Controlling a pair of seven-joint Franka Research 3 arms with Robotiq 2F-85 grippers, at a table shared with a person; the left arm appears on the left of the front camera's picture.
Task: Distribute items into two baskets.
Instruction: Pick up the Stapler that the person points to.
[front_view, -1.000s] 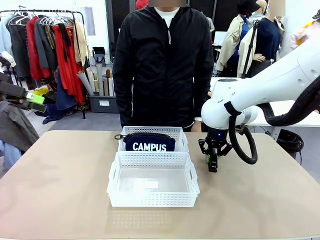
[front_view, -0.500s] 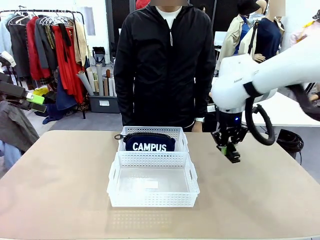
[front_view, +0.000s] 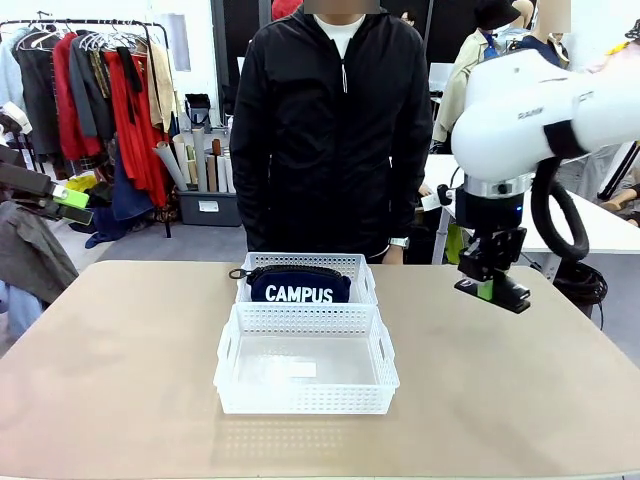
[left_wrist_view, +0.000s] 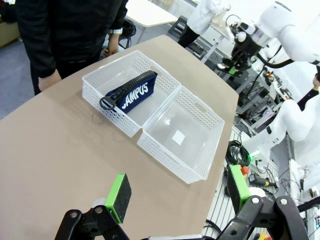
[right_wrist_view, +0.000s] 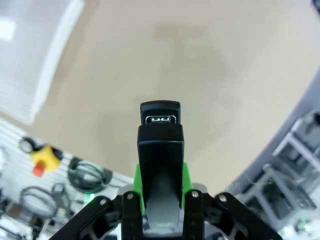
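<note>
The navy "CAMPUS" pouch (front_view: 300, 288) lies in the far basket (front_view: 361, 264), in front of the person. The near basket (front_view: 305, 399) has nothing in it. High over the table's right side, my right gripper (front_view: 488, 284) is shut on the black stapler (front_view: 508, 296). In the right wrist view the stapler (right_wrist_view: 160, 135) sticks out between the green pads, with the right gripper (right_wrist_view: 160, 182) clamped on its body. My left gripper (front_view: 62, 203) hangs open off the table's left edge. The left wrist view looks down past the open left gripper (left_wrist_view: 178, 192) at the pouch (left_wrist_view: 131, 92) and both baskets (left_wrist_view: 170, 161).
The person stands at the far edge with arms down. Tan tabletop (front_view: 120, 370) lies bare to the left and right of the baskets. A clothes rack (front_view: 100, 90) stands behind on the left. A corner of a basket (right_wrist_view: 35, 55) shows blurred in the right wrist view.
My right arm has risen and swung right, away from the baskets, carrying the stapler from low beside them to high over the right side. The left gripper stayed still.
</note>
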